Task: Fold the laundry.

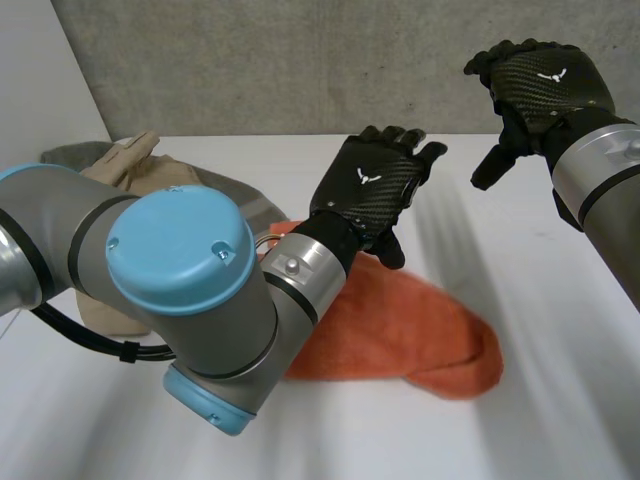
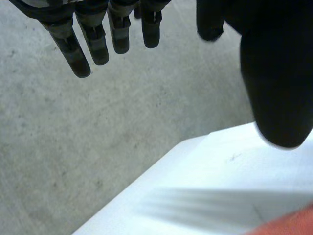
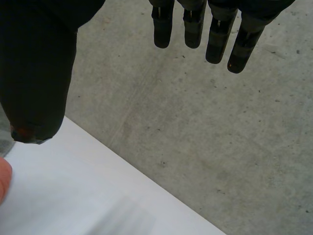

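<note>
1. Orange cloth (image 1: pixel 400 320) lies bunched in the middle of the white table (image 1: pixel 560 330). Its long axis runs from under the left arm (image 1: pixel 190 290) out toward the robot's right and the near edge, ending in a rounded lump.
2. The left hand (image 1: pixel 370 185) hovers over the cloth's far edge, palm down and clear of it. In its wrist view the fingers (image 2: pixel 78 54) are straight and the thumb (image 2: pixel 276 83) stands apart with nothing between them, so this hand is released and empty.
3. The right hand (image 1: pixel 545 85) is raised high on the robot's right, well apart from the cloth. Its fingers (image 3: pixel 215 39) hang straight against the concrete wall (image 3: pixel 220 137), and it grasps nothing.
4. The coming move turns on 1 relation: the cloth lies below the left hand and a little nearer the robot, so that hand is much the nearer of the 2. The right hand would have to come down and inward to reach the rounded end, which points its way.
5. A pile of beige and grey laundry (image 1: pixel 130 165) sits at the table's far left, behind the left arm and apart from both hands.
6. My judgement is that the cloth is rumpled rather than squarely folded, so folding calls for 1 hand at each end of the long axis to spread it first. Soft fabric like this would likely drag and bunch if pulled from only 1 side.
</note>
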Robot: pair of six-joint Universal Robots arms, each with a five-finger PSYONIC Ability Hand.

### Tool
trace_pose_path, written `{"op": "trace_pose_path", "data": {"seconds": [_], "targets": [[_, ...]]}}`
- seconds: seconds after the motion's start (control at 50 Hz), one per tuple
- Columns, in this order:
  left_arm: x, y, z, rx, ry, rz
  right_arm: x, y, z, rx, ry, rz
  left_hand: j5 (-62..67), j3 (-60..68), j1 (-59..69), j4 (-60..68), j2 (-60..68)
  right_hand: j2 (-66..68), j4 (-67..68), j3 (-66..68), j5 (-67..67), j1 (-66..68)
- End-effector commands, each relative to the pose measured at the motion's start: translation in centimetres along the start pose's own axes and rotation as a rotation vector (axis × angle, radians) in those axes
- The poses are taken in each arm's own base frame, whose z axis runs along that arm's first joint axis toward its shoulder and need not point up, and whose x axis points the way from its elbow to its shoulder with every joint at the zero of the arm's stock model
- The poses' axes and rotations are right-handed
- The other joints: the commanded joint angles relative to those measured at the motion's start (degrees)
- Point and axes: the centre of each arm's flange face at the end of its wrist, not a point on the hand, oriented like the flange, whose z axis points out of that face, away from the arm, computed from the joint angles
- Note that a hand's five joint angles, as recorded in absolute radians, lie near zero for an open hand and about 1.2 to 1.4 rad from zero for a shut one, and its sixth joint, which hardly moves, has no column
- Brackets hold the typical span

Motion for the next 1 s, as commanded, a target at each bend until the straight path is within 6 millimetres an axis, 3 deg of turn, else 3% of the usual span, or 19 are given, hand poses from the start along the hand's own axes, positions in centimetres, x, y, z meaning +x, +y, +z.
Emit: {"op": "trace_pose_path", "data": {"seconds": [0.02, 0.04, 0.12, 0.2, 0.3, 0.34, 0.44, 0.5, 0.58, 0.76, 0.9, 1.0], "targets": [[-6.0, -1.3, -0.2, -0.013, -0.153, 0.025, 0.6, 0.1, 0.2, -0.010, 0.007, -0.045, -1.6, -1.1, 0.1, -0.7, -0.7, -2.5, -3.3, -2.2, -3.0, -1.3], [-7.9, -1.1, -0.6, -0.035, -0.200, 0.028, 0.5, 0.2, 0.1, -0.017, 0.004, -0.057, -1.4, -0.9, 0.3, -0.5, -0.5, -2.5, -3.3, -2.2, -3.0, -1.3], [-10.9, -0.5, -1.5, -0.097, -0.269, 0.030, -0.1, 0.6, -0.3, -0.059, -0.023, -0.129, -0.9, -0.4, 0.8, 0.0, 0.0, -2.5, -3.3, -2.2, -3.0, -1.3], [-11.9, 0.9, -2.8, -0.188, -0.288, 0.017, -0.4, 1.5, -1.2, -0.156, -0.066, -0.228, 0.9, 1.4, 2.7, 1.8, 1.8, -2.5, -3.3, -2.2, -3.0, -1.3], [-13.0, 3.6, -4.7, -0.344, -0.312, 0.014, -1.5, 5.0, -2.3, -0.335, -0.160, -0.308, 3.3, 3.8, 5.0, 4.2, 4.2, -2.5, -3.3, -2.2, -3.0, -1.3], [-13.0, 5.2, -6.1, -0.440, -0.310, 0.017, -1.9, 6.0, -2.4, -0.354, -0.183, -0.304, 9.8, 10.3, 11.6, 10.7, 10.8, -2.5, -3.3, -2.2, -3.0, -1.3], [-11.9, 7.4, -8.4, -0.567, -0.294, -0.007, -3.9, 7.8, -2.6, -0.285, -0.308, -0.294, 10.5, 11.0, 12.3, 11.4, 11.4, -1.6, -2.4, -1.3, -2.1, -0.4], [-11.8, 7.7, -9.2, -0.571, -0.305, -0.014, -5.3, 8.8, -2.1, -0.230, -0.401, -0.277, 8.5, 9.0, 10.2, 9.4, 9.4, -0.4, -1.2, -0.1, -0.9, 0.8], [-13.5, 8.2, -9.4, -0.533, -0.364, -0.009, -7.0, 10.5, -0.7, -0.223, -0.495, -0.254, 5.5, 6.0, 7.2, 6.4, 6.4, 0.1, -0.7, 0.4, -0.4, 1.3], [-15.3, 8.5, -9.7, -0.511, -0.421, -0.007, -14.4, 10.4, 2.5, -0.089, -0.645, -0.283, 5.3, 5.8, 7.0, 6.2, 6.2, 3.5, 2.7, 3.7, 2.9, 4.7], [-16.0, 8.2, -10.5, -0.512, -0.449, -0.011, -16.8, 12.5, 4.6, -0.069, -0.683, -0.318, 4.6, 5.1, 6.4, 5.5, 5.6, 4.5, 3.7, 4.8, 3.9, 5.7], [-16.5, 7.9, -11.0, -0.507, -0.470, -0.009, -19.2, 15.0, 5.2, -0.069, -0.728, -0.433, 4.1, 4.6, 5.9, 5.0, 5.1, 7.5, 6.7, 7.8, 6.9, 8.7]]}}
